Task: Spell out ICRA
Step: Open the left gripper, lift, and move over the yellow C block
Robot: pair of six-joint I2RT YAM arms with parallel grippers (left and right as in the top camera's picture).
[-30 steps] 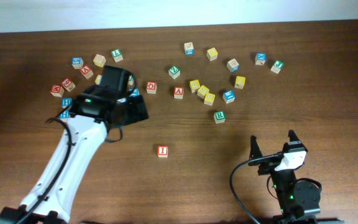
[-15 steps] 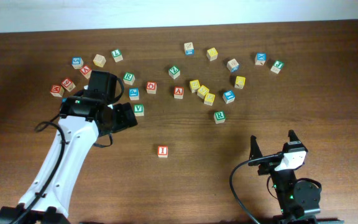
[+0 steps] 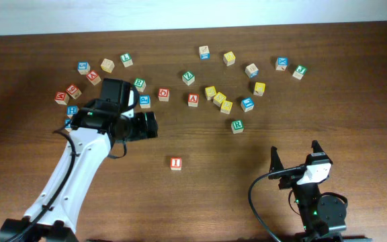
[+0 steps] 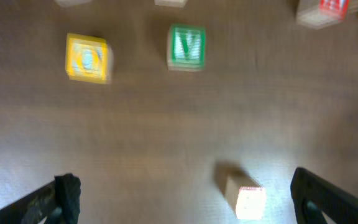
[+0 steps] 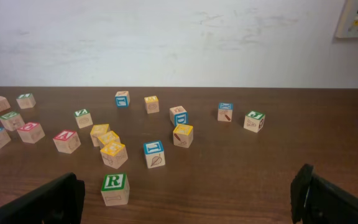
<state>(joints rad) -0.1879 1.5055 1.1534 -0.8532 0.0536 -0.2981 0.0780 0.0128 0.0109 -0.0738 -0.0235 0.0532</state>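
A red I block (image 3: 175, 163) lies alone at the table's front middle. A green R block (image 3: 237, 126) sits right of centre and is nearest in the right wrist view (image 5: 115, 185). A red A block (image 3: 193, 99) lies among the scattered blocks. A red block with a round letter (image 3: 163, 94) lies left of it; I cannot read the letter. My left gripper (image 3: 150, 126) is open and well above the table. In the blurred left wrist view its fingers (image 4: 185, 208) straddle a pale block (image 4: 247, 200) with a glare-washed top. My right gripper (image 3: 294, 156) is open and empty.
Many lettered blocks are scattered across the back of the table. A green V block (image 4: 186, 45) and a yellow block (image 4: 87, 58) lie ahead of the left fingers. A yellow cluster (image 3: 218, 99) sits at centre. Blue and green blocks (image 3: 282, 63) are at the far right.
The left arm pulled back to the left, then swung right again. The green V block seen half a second ago in the overhead view is now hidden under the gripper. The right arm is still.
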